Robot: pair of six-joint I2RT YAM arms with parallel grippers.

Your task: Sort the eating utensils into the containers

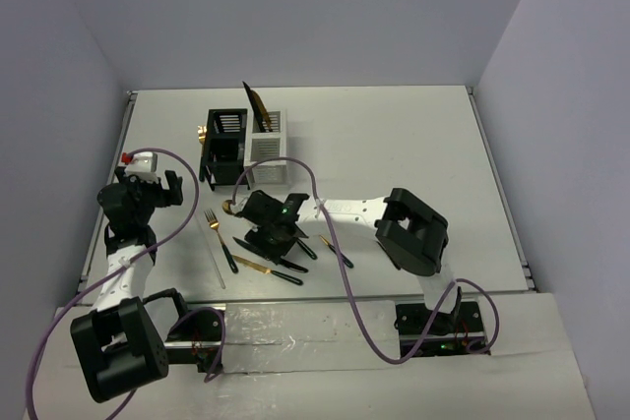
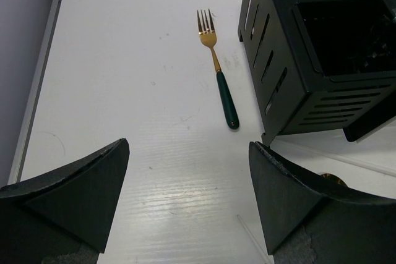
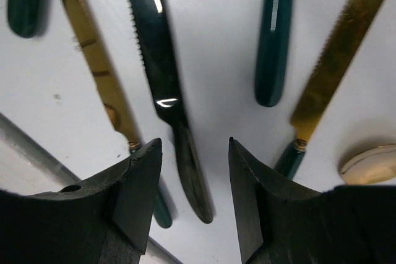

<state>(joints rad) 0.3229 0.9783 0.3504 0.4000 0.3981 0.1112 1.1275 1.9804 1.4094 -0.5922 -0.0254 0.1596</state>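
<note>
Pickup step right now: our right gripper (image 3: 190, 190) sits low over the utensil pile near the bench's middle, jaws apart and straddling the black knife (image 3: 162, 85), not yet touching it. Left gripper (image 2: 189, 199) hangs with its jaws wide and empty, by the gold fork (image 2: 216, 66) beside the black caddy (image 2: 278, 78). Next we probably need to pinch squarely on that handle, then lift toward the caddies further back.

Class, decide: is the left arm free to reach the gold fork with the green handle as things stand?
Probably yes. The fork lies alone on bare table ahead of the open left fingers, beside the black caddy but not touching it.
</note>
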